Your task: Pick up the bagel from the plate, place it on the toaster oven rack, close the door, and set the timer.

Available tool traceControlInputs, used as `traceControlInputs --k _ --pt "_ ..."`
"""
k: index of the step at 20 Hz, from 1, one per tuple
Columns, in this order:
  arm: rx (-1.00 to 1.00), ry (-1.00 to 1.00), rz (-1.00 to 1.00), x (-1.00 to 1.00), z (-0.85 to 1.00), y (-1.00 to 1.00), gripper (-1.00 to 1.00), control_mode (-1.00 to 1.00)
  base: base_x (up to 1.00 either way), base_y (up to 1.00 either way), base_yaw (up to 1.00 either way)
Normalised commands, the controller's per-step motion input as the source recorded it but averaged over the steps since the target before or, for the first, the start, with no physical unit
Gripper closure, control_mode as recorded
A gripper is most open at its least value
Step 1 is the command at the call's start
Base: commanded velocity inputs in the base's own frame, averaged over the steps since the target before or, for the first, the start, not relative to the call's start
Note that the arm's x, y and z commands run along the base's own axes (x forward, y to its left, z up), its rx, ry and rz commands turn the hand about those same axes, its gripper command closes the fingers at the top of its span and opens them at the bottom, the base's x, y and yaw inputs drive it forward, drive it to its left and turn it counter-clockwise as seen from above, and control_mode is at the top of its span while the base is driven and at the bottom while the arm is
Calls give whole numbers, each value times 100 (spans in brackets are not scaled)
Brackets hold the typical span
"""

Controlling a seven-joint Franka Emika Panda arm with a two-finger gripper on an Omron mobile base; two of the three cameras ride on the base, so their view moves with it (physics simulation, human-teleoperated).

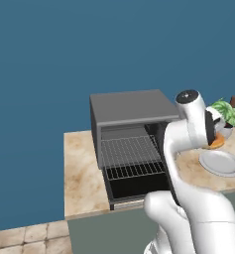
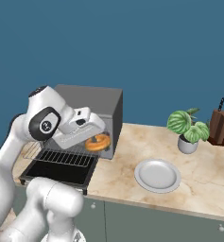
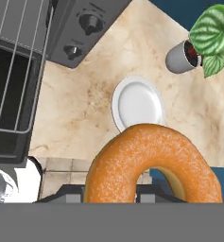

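Note:
My gripper [image 2: 96,138] is shut on the orange-brown bagel [image 2: 98,142], which hangs in the air by the right front corner of the grey toaster oven [image 2: 92,101]. In the hand view the bagel [image 3: 151,163] looms large, with the bare white plate [image 3: 138,103] on the counter below it. The oven door [image 1: 138,186] lies folded down and open. The wire rack [image 1: 132,152] is pulled partly out over it. Two round knobs [image 3: 90,21] sit on the oven's right-hand panel. The plate [image 2: 157,175] stands to the right of the oven.
A potted plant [image 2: 188,134] and a brown knife block [image 2: 220,125] stand at the back right of the marble counter [image 2: 203,182]. The counter's front edge runs just below the open door and the plate.

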Motion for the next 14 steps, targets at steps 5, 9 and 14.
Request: traceControlInputs --k 5,9,14 --pt "0 9 3 -6 2 53 100 -100 0 0 0" --pt "0 -1 4 -10 0 49 100 -100 0 0 0" --pt "0 -5 4 -5 -19 45 100 -100 0 0 0"
